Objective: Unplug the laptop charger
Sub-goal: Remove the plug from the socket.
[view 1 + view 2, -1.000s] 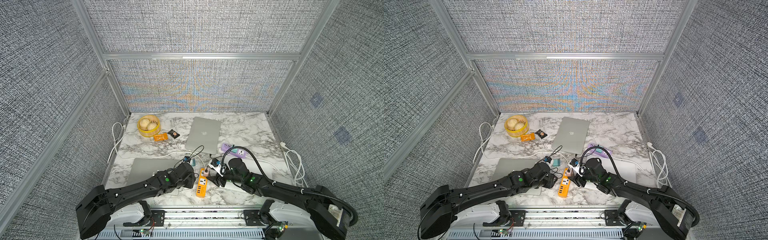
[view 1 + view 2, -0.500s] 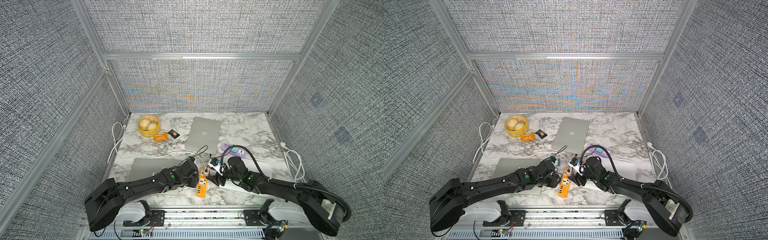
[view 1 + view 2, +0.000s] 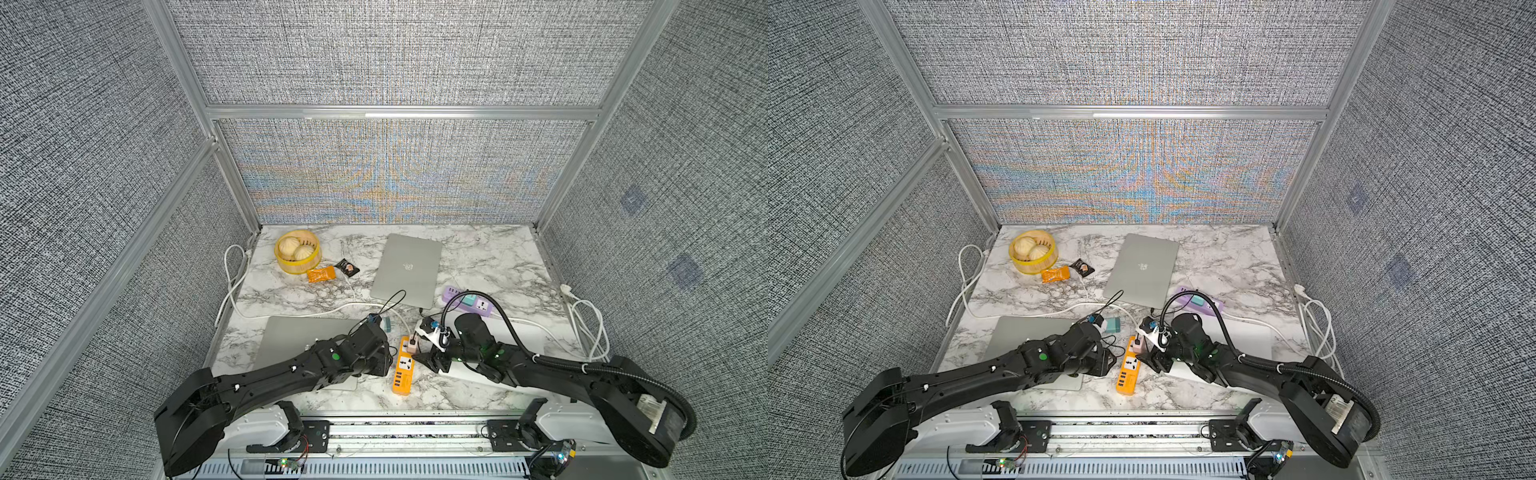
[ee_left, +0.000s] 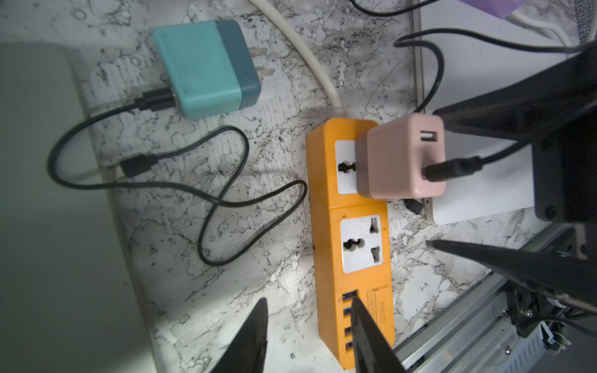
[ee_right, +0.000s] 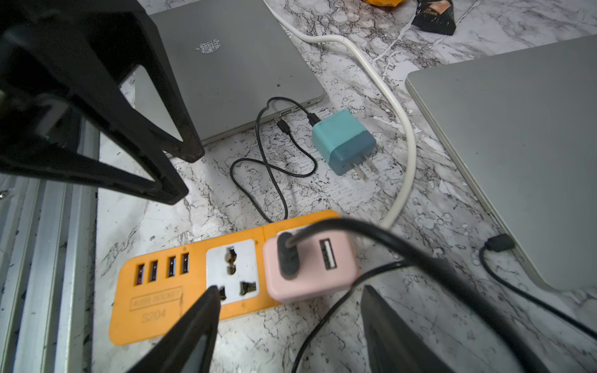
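Observation:
A pink charger point(image 5: 310, 268) sits plugged into the end socket of the orange power strip point(image 5: 193, 258), and its black cable runs to the white laptop point(image 5: 517, 135). My right gripper point(image 5: 290, 289) is open, its fingertips just short of the pink charger point(image 3: 411, 344) on either side. My left gripper point(image 4: 308, 302) is open at the strip's USB end point(image 4: 352, 310), one finger over the ports and the other above the marble. In both top views the two grippers point(image 3: 388, 357) point(image 3: 419, 357) flank the strip point(image 3: 1128, 372).
A teal charger point(image 4: 206, 67) lies unplugged on the marble with its loose black cable point(image 4: 226, 200) beside a grey laptop point(image 3: 307, 336). A white cord point(image 5: 403, 139) feeds the strip. A purple strip point(image 3: 467, 300), another grey laptop point(image 3: 528, 332) and a bun basket point(image 3: 297, 251) lie farther off.
The right gripper's jaws have spread a little wider around the pink charger. Both arms have stayed close to the orange strip, with only small shifts.

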You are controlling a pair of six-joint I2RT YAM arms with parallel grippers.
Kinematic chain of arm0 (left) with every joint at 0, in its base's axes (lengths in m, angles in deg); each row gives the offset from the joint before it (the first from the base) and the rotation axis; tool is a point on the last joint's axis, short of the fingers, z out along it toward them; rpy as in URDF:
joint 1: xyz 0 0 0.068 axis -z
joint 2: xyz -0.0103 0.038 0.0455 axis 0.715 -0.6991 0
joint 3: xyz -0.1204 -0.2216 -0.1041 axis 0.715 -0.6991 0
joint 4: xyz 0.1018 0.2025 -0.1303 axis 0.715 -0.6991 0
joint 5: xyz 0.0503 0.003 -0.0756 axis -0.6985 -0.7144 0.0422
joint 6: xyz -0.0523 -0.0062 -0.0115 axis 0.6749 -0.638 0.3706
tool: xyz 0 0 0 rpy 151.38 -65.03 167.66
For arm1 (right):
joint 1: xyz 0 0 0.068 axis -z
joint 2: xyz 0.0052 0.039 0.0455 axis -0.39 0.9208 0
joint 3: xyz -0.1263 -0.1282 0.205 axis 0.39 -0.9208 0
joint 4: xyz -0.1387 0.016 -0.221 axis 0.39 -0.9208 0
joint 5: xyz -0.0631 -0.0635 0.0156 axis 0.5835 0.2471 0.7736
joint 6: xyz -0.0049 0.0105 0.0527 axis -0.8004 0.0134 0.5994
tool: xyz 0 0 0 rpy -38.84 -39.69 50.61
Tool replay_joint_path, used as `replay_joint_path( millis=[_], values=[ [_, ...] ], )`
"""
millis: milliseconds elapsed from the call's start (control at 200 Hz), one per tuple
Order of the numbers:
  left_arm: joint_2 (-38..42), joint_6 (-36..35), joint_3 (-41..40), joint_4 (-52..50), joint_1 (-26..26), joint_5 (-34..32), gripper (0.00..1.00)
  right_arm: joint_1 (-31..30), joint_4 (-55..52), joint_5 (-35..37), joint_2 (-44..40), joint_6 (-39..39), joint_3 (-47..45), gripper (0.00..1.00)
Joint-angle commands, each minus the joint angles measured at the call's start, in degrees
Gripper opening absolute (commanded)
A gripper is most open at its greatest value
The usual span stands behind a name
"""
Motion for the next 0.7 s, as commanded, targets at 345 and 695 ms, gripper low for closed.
replay_joint_path(
  millis=[345, 695],
  values=[
    [1.2, 1.4, 2.6, -6.6, -0.1, 0.4, 0.42, 0.3, 1.1, -0.1, -0.6, -1.1, -1.8, 0.71],
    [-4.2, 2.7, 2.7, -1.8, -0.1, 4.8, 0.42, 0.6, 7.1, -0.4, 3.1, -1.2, -1.8, 0.7]
  ],
)
